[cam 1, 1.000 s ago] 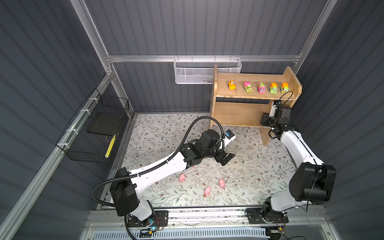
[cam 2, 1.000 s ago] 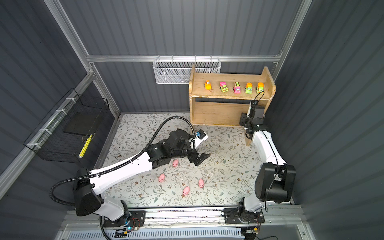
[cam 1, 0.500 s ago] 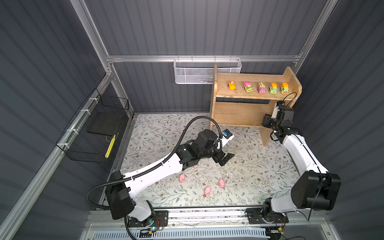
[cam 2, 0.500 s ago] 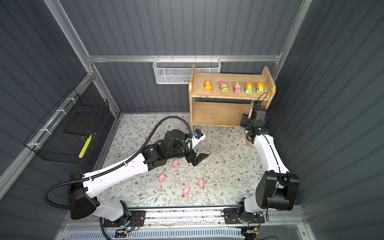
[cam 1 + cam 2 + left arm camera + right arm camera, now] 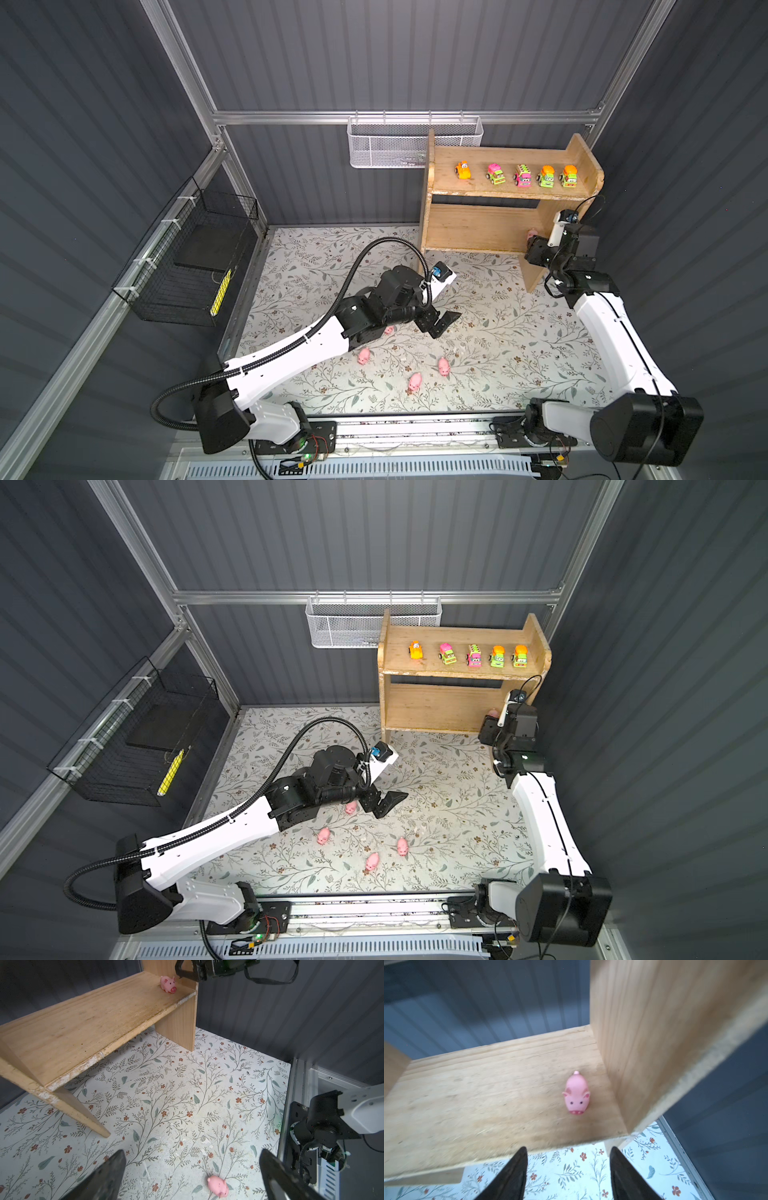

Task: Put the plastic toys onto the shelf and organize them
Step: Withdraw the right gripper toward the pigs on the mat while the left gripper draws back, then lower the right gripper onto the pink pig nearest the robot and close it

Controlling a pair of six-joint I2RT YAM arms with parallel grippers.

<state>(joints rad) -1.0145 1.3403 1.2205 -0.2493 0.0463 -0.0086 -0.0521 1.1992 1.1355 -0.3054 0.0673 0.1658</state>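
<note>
The wooden shelf (image 5: 478, 232) stands at the back right. Several cartoon vehicles (image 5: 521, 175) line its top tier. One pink pig (image 5: 576, 1094) stands on the lower tier beside the right side panel, also seen as the pig (image 5: 531, 234) in a top view. My right gripper (image 5: 568, 1149) hangs just in front of that tier's edge, open and empty, a short way from the pig. Several more pigs lie on the floral mat, among them a pig (image 5: 364, 356), a pig (image 5: 414, 381) and a pig (image 5: 218, 1186). Above the mat's middle my left gripper (image 5: 191, 1153) is wide open and empty.
A white mesh basket (image 5: 411, 143) hangs on the back wall left of the shelf. A black wire basket (image 5: 195, 262) hangs on the left wall. The arms' base rail (image 5: 415, 428) runs along the front. One pig (image 5: 388, 330) is half hidden under the left arm.
My right gripper's jaws have widened and its arm has drawn back toward the front, with the pig standing free on the lower tier. The left gripper has drifted slightly left.
</note>
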